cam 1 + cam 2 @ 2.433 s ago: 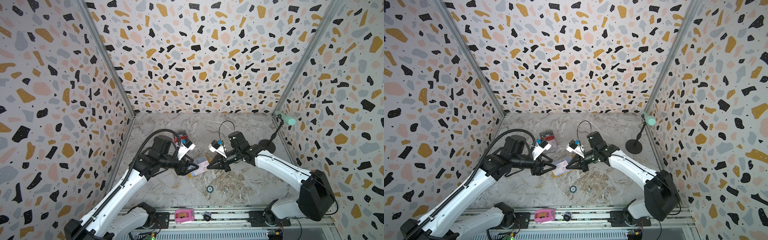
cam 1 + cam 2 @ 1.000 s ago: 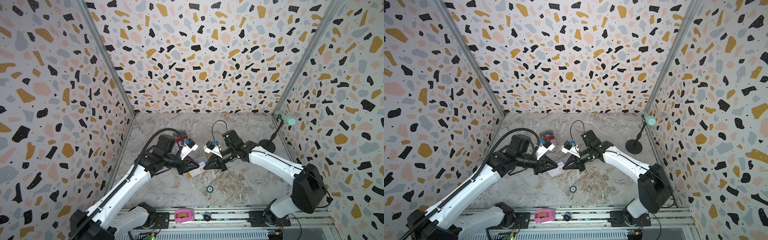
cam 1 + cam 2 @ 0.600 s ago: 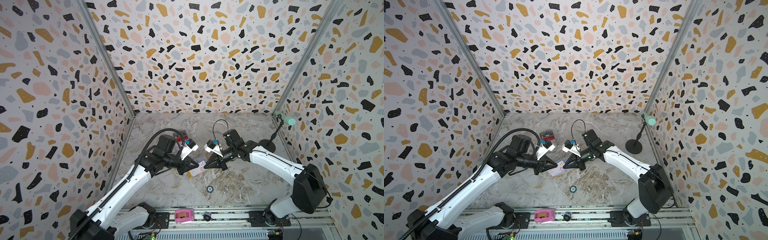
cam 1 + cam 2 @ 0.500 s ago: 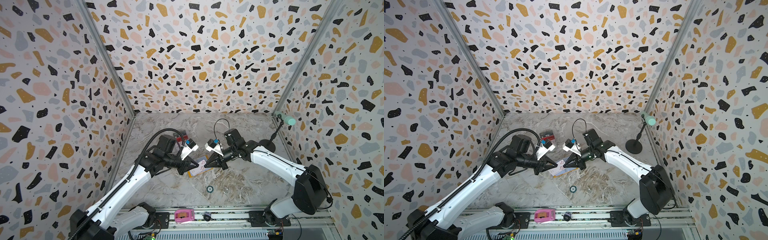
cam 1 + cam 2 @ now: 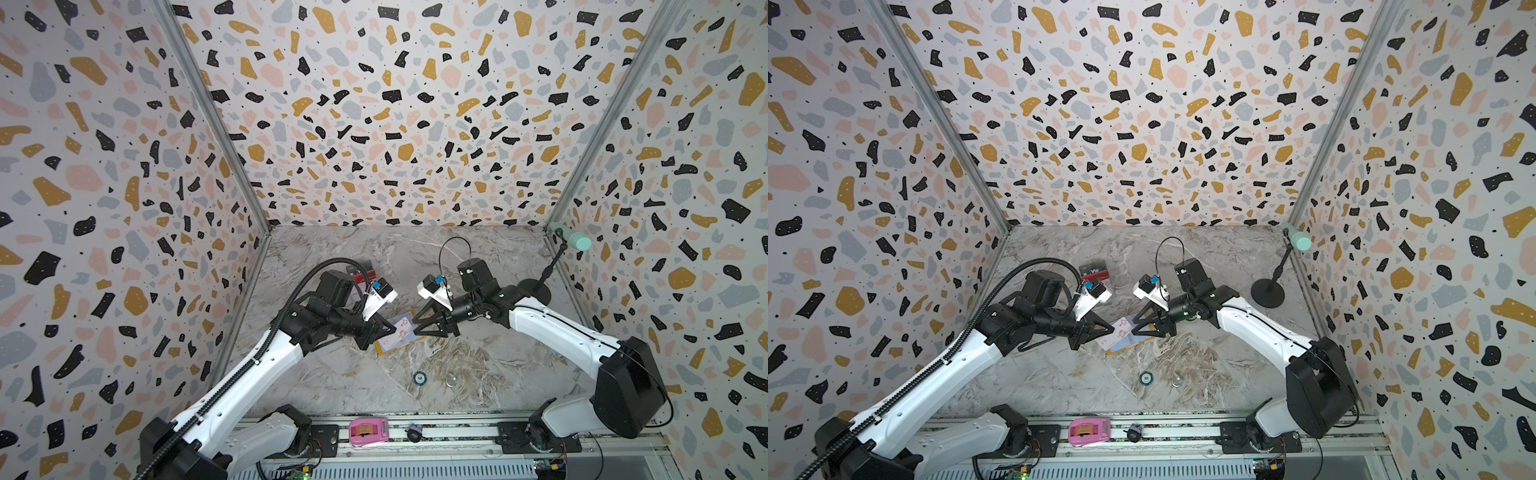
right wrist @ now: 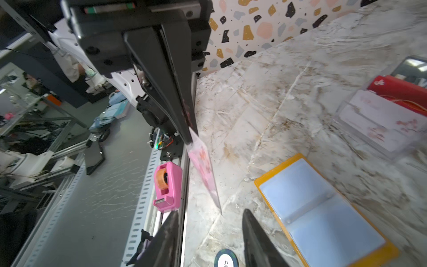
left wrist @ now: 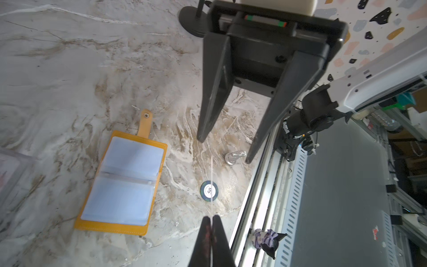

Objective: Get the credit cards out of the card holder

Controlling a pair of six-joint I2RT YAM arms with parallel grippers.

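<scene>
1. Presently one thin white card [image 6: 203, 166] with pink flower marks is up off the surface. The left end effector [image 6: 190, 136] pinches it by one short end, jaws closed flat on it. In the left wrist view the card shows edge-on as a hairline.
2. One card holder [image 7: 122, 182] lies open like a book on the surface under the raised card. It has a mustard-yellow leathery cover with a snap tab sticking out of one end. Two clear plastic sleeves face up, and both look empty.
3. Opposite, the right end effector [image 5: 414, 327] has its jaws partly apart. The card's free corner sits between its two tapered black fingers and touches neither, so it grips nothing.
4. One clear plastic stand [image 6: 383, 151] sits beyond the holder, near the left arm's wrist. It carries one red card [image 6: 402, 92], what look like two pale cards [image 6: 379, 124] with the same pink marks, and one black card [image 5: 1096, 271] lettered "Vip".
5. One smooth surface [image 5: 332, 386] with a grey-and-tan marble pattern bears it all. Toward the front lie one round poker chip [image 7: 209, 190] marked 50 and one small shiny metal piece [image 7: 233, 157].
6. One black microphone stand [image 5: 1266, 293] with a round base and a mint-green head stands by the right wall.
7. On the front rail sit one pink tape dispenser [image 6: 166, 187] and one small dark doll [image 7: 268, 240].
</scene>
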